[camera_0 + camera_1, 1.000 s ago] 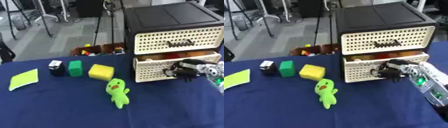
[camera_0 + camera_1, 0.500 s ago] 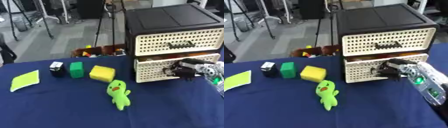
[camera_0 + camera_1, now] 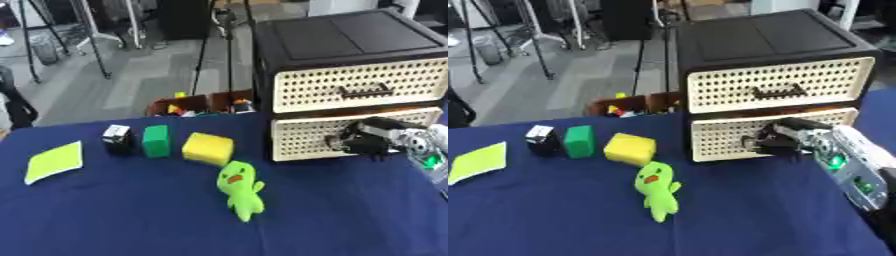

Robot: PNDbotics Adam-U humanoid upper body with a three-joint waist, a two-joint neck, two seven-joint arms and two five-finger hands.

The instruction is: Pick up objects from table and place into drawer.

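The right robot hand (image 3: 776, 141) rests against the front of the lower drawer (image 3: 306, 139) of a two-drawer cabinet (image 3: 346, 45), its fingers curled at the drawer face; whether they hook the handle cannot be told, since the hand hides it. The drawer looks closed or nearly so. The things to be stored lie on the blue-covered bench (image 3: 131, 215), well apart from the hand: a green duck toy (image 3: 240, 189) nearest, a yellow block (image 3: 207, 148), a green block (image 3: 156, 141), a small black-and-white object (image 3: 116, 139), and a flat yellow-green card (image 3: 54, 161) at far left. To do this step well, the push should probably run straight in along the drawer's slide, the cabinet staying put. The left robot hand does not show.
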